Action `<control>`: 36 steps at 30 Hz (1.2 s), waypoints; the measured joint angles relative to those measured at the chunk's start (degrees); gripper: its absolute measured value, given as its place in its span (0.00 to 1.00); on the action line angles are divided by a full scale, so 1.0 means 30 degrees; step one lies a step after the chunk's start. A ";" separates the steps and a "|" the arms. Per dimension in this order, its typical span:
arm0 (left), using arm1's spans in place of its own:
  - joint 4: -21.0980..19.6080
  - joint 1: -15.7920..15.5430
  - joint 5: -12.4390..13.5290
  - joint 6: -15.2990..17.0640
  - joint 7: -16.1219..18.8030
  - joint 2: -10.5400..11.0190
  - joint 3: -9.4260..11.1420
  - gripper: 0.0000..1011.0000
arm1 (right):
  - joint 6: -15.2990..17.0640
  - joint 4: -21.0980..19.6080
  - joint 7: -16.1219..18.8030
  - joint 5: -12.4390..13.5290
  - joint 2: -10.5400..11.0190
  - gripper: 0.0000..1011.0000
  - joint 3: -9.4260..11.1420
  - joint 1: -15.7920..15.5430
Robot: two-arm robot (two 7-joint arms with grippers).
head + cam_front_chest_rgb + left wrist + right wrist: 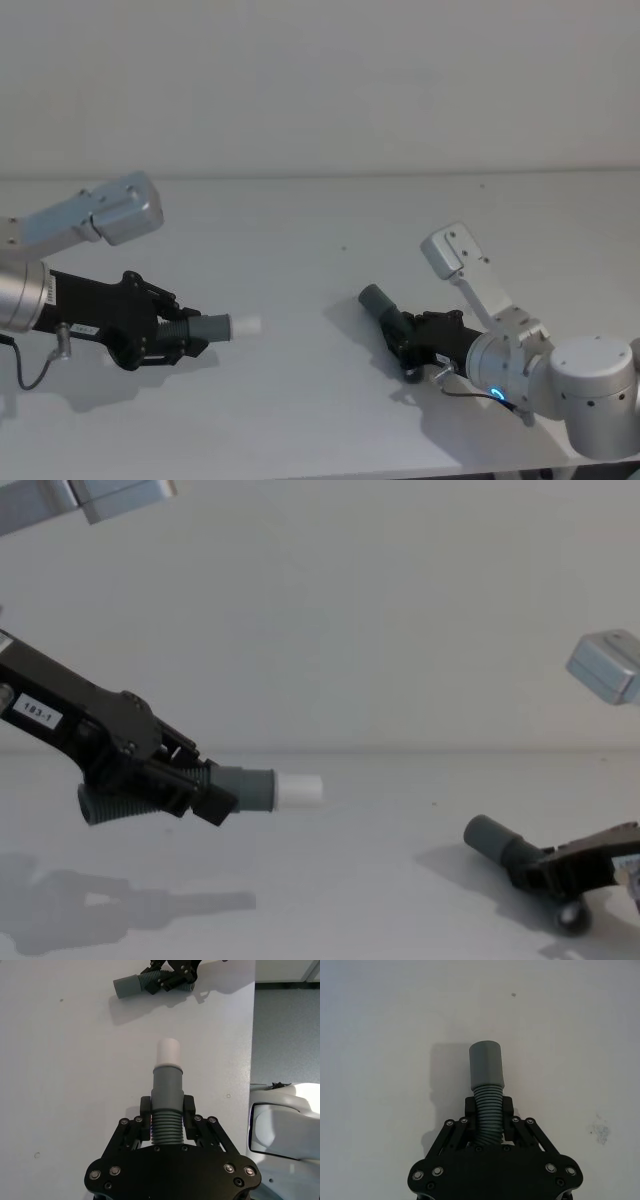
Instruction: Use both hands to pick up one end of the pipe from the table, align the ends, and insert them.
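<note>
The dark grey ribbed hose piece (pixel 212 328) with the smooth white cylindrical tip (pixel 247 325) hangs clear of the plain matt white table (pixel 300 220) at 8 o'clock. Its tip is aimed toward 3 o'clock, presumably to meet its mate. The left gripper (pixel 185 337) pinches it on the ribs. At 4 o'clock the right gripper (pixel 408 338) clamps the second ribbed piece (pixel 388 312), its smooth open grey cuff (pixel 376 298) tilted toward 10 o'clock. The ends sit well apart, not yet in line.
</note>
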 joint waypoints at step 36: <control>0.0000 0.0000 -0.0001 0.0001 0.0000 0.0001 0.0001 0.33 | -1.0181 0.1228 0.5236 -0.1228 0.2550 0.25 -0.1205 0.1314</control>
